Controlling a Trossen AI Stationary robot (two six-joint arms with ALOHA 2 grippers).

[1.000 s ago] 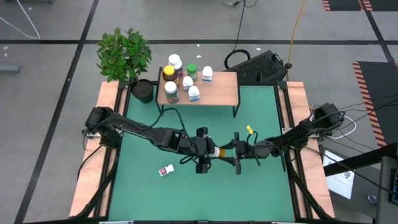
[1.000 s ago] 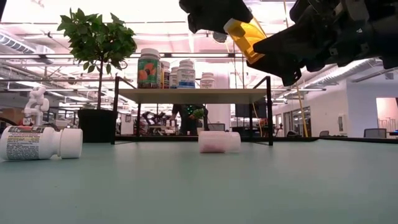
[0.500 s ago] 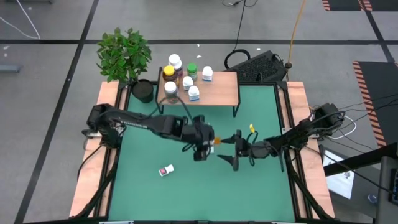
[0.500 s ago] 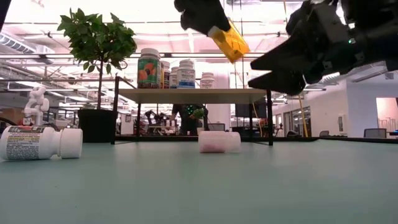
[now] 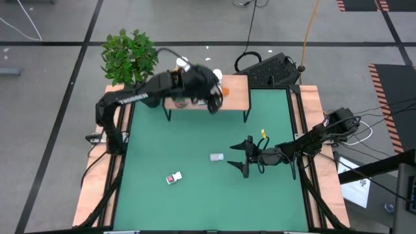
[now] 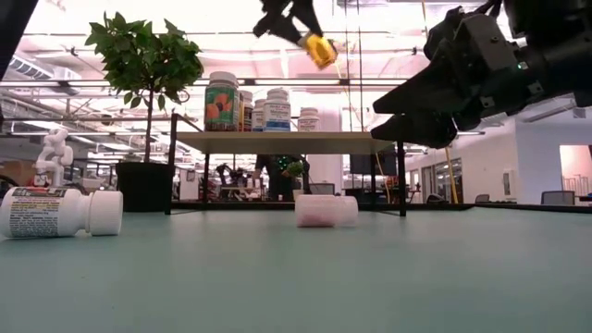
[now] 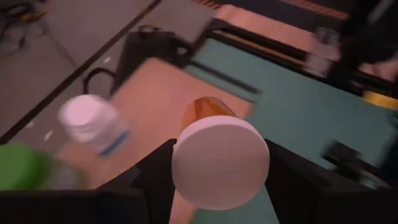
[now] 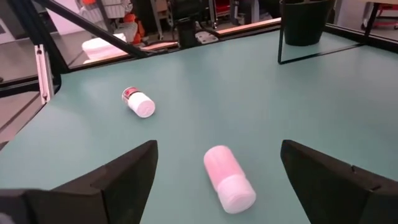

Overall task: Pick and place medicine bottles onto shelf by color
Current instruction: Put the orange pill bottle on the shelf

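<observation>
My left gripper is shut on an amber bottle with a white cap, above the light wood shelf; it also shows in the low view. Several bottles stand on the shelf's left part. My right gripper is open and empty above the green table's middle. Between its fingers in the right wrist view, a pale pink bottle lies on its side on the table. A red-labelled white bottle lies on its side nearer the front. My left gripper pinches the amber bottle between its two fingers, one on each side, just behind the white cap. The bottle lies along the fingers, cap toward the wrist, amber bottom end sticking out ahead. It is tilted and clear of the shelf.
A potted plant in a black pot stands at the shelf's left end. A small yellow thing is attached to the cable loop on my right arm. A black keyboard lies behind the table. Wooden rails line both sides.
My left gripper has carried the amber bottle up and toward the table's far edge, from beside my right gripper at the table's middle to above the shelf. The bottle has stayed in its hold and turned with it. My right gripper has kept about where it was.
</observation>
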